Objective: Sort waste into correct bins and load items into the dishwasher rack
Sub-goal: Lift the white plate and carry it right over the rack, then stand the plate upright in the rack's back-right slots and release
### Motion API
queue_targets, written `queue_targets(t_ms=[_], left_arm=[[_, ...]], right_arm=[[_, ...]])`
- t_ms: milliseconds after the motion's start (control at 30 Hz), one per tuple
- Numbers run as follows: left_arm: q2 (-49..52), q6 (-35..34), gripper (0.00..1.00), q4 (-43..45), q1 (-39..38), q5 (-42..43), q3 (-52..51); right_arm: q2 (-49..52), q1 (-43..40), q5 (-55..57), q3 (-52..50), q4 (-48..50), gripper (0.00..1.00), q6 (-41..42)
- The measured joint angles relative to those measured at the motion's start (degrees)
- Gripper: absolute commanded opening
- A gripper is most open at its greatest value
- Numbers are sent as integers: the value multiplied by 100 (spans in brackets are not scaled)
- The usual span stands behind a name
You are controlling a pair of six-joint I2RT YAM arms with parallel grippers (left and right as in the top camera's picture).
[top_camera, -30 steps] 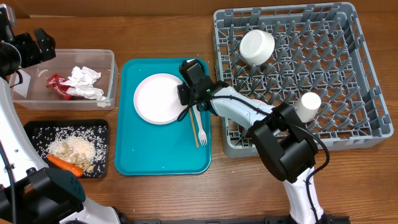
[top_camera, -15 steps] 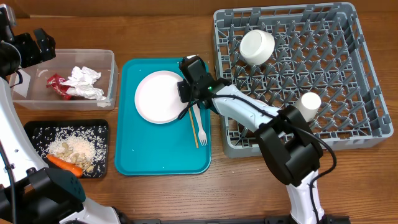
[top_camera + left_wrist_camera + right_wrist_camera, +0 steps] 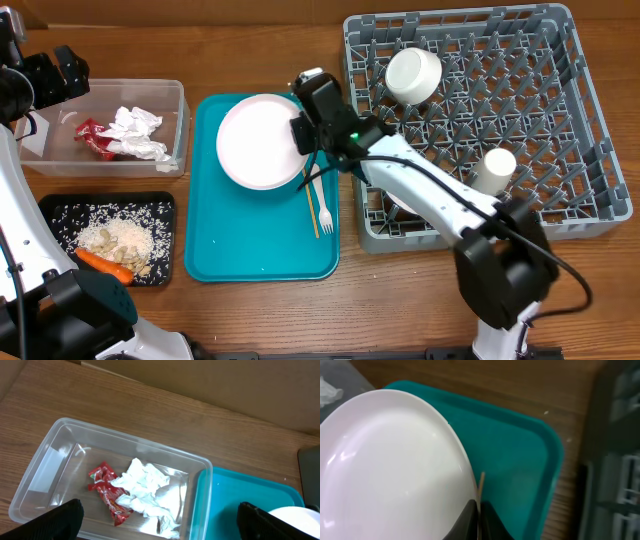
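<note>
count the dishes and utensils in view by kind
plate: 1
bowl: 1
cup: 1
fork: 1
stick: 1
total: 5

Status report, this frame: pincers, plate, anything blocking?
Right pincer shut on large white round plate, over teal plastic tray. Left pincer open above clear rectangular plastic tub. Nothing blocking.

Right fingers [image 3: 302, 133] pinch the plate [image 3: 255, 142] rim over the teal tray [image 3: 250, 250].
Fork [image 3: 321, 198] and stick [image 3: 314, 218] lie side by side on the tray; a bowl [image 3: 413, 75] and cup [image 3: 493, 168] sit in the grey rack [image 3: 560, 120].
</note>
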Motion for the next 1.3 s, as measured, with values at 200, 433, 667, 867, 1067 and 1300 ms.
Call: queue_targets(t_ms=[200, 433, 667, 867, 1067, 1300], left_arm=[[0, 0, 100, 0, 0, 0, 2], [0, 0, 100, 0, 0, 0, 2], [0, 0, 100, 0, 0, 2, 2], [0, 0, 100, -2, 0, 0, 2], [0, 0, 100, -2, 0, 2, 2], [0, 0, 100, 0, 0, 0, 2]], right_arm=[[-750, -68, 1078, 0, -476, 4, -741], [-1604, -675, 2387, 2, -535, 4, -2114], [-1766, -1749, 2863, 15, -509, 4, -3617], [-1764, -2811, 2964, 15, -116, 4, -4111], [-1751, -3600, 2997, 15, 0, 4, -4271], [-1506, -3648, 2874, 15, -35, 4, -4365]])
